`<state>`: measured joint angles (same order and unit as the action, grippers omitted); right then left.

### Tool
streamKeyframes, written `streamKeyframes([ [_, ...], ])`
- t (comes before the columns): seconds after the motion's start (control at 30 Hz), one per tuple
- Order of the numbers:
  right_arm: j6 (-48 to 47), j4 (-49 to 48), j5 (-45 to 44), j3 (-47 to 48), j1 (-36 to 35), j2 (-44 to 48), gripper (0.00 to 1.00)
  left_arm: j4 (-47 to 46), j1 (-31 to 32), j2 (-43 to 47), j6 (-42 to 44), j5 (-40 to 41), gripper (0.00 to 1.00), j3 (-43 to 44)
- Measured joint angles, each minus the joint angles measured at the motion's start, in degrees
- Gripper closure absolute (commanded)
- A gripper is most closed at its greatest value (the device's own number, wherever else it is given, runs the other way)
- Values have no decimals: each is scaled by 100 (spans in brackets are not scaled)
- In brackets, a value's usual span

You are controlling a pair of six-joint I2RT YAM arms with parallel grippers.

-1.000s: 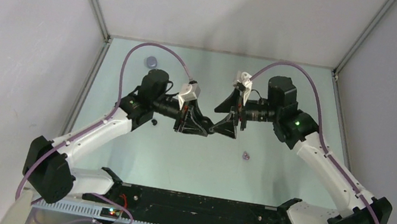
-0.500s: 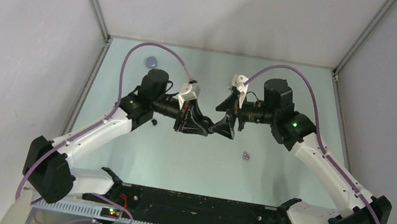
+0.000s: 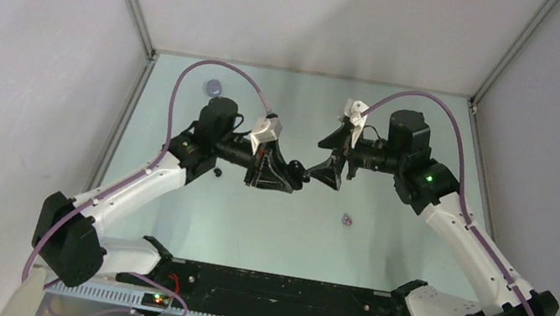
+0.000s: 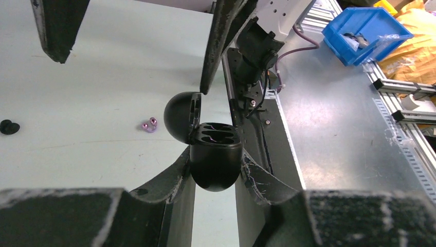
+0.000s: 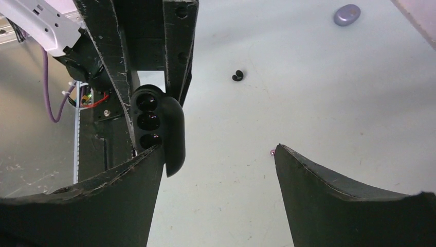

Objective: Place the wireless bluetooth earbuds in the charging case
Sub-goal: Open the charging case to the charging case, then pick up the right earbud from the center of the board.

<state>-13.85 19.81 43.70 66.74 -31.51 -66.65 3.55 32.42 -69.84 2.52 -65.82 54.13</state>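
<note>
A black egg-shaped charging case [image 4: 216, 162] is clamped between my left gripper's [image 4: 216, 154] fingers, its lid [image 4: 181, 114] hinged open and its sockets dark. From above the case [image 3: 298, 179] hangs over mid-table. My right gripper [image 5: 220, 149] stands open just beside the case [image 5: 165, 123], holding nothing; from above, the right gripper [image 3: 321, 158] is to the case's right. A lilac earbud pair [image 4: 149, 124] lies on the table, and it shows from above as a lilac earbud [image 3: 347, 219] in front of the grippers. One black earbud [image 3: 217, 172] lies by the left arm.
A lilac oval pebble-shaped case [image 3: 213, 85] sits at the far left of the table; the same lilac case [image 5: 347, 14] shows in the right wrist view. Grey walls close in the table on three sides. A blue bin [image 4: 366, 32] stands off the table.
My right gripper has drawn back to the right, away from the case, and its arm has shifted right. The left gripper and case have stayed put.
</note>
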Motion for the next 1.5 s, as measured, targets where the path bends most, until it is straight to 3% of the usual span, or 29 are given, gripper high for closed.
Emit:
streamKeyframes([
  [0.37,7,11,549,0,142,131,8,0,0,0,0,-59,100,0],
  [0.53,199,-63,667,0,603,256,6,0,-136,13,2,7,100,0],
  [0.73,328,-258,24,26,1213,79,7,610,-413,164,568,417,100,177],
  [0.93,330,-223,-1132,433,1405,-1091,12,1248,-616,490,1445,730,100,372],
  [1.13,319,140,-1878,1300,1626,-2603,26,1344,-667,728,2192,507,100,68],
  [1.33,138,1191,-2363,3270,1954,-4435,48,2352,-186,699,3329,424,100,96],
  [1.4,22,1510,-2542,3661,2015,-4817,59,2723,-2,614,3628,420,100,210],
  [1.5,-127,1853,-2793,3840,2017,-5128,61,3158,138,424,3965,402,100,433],
])
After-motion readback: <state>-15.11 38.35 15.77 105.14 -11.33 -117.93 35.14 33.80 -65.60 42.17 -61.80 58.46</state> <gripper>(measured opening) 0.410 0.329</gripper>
